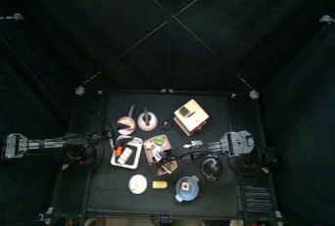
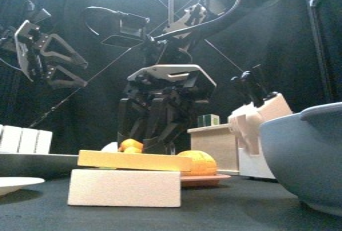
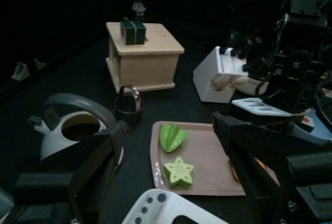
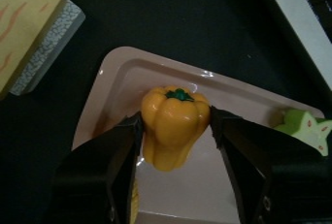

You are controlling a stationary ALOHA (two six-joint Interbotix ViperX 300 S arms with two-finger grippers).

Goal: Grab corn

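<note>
Yellow pepper (image 4: 174, 124) sits between the open fingers of the down-pointing right pincer (image 4: 176, 145); left pincer (image 3: 169, 184) spread.

Two black arms here, all dark links and joints. From above, the left arm (image 1: 46, 145) shows a boxy segmented body with pale highlights along its edges, and the right arm (image 1: 242, 144) has a grey block at the end away from its gripper. At table height, thin black cables (image 2: 127, 20) loop between the upper links, and the right gripper (image 2: 163, 100) hangs from a glossy black housing with a pale strip across it. Up close, the left gripper (image 3: 169, 184) has broad, flat matte-black fingers with squared edges.
</note>
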